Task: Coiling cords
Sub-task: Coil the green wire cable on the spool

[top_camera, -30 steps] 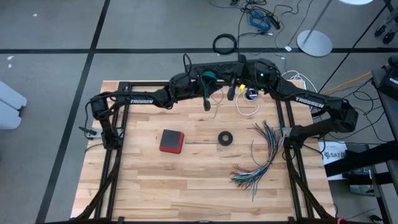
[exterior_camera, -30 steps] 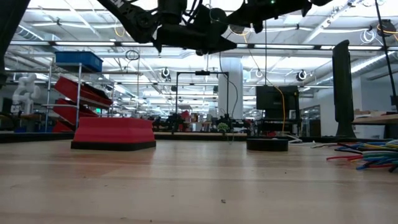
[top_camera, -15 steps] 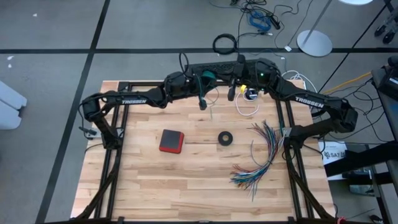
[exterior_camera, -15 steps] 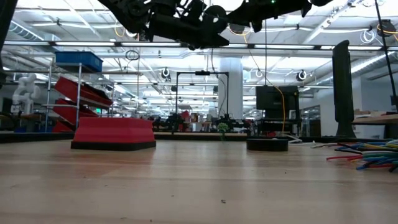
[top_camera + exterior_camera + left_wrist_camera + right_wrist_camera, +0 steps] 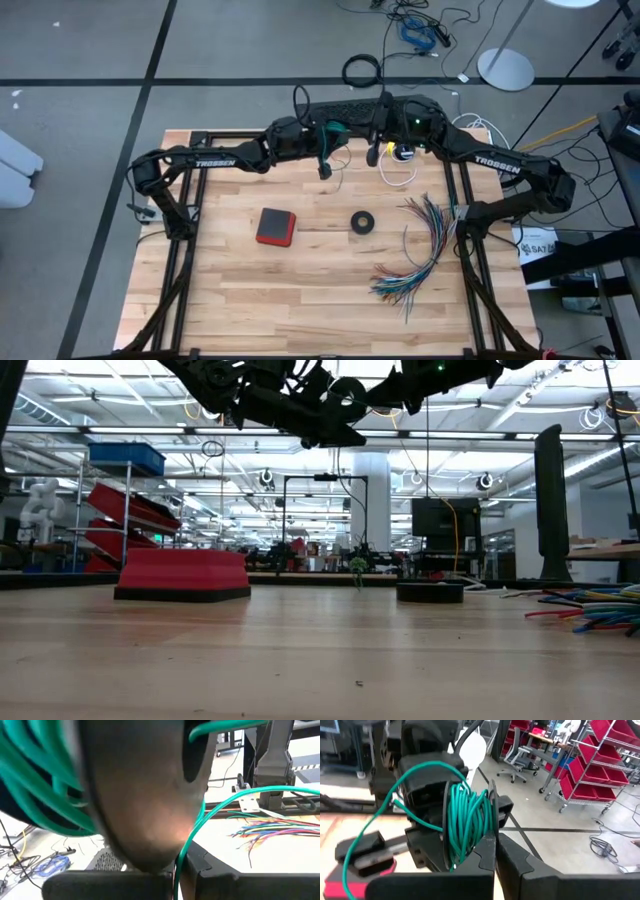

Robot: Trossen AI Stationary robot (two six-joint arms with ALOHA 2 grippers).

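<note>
The teal-green cord is wound in many turns on a black spool, held above the table's far middle between both arms. My right gripper is shut on the spool's flange. My left gripper, facing it from the table's left, is shut on a loose strand of the same cord. In the high view the teal coil shows between the two wrists. The white cord lies looped on the far right of the table, joined to a small round black-and-white piece. My left gripper pinches a single strand of the teal-green cord between its two fingers, coming nearly level from the table's left. The strand runs up from the fingers toward the spool, clear of the table. My right gripper pinches the lower edge of the spool's black flange between its two fingers, nearly level from the table's right. The spool stands upright in the hold, lifted clear of the table.
On the table lie a red box, a small black tape-like ring and a fanned bundle of multicoloured wires at the right. Dark frame rails run along the left and right sides. The near half is bare wood except for the wires.
My left gripper has tipped upward toward level beside the spool, staying shut on the teal strand. The right gripper and the spool have kept their place.
</note>
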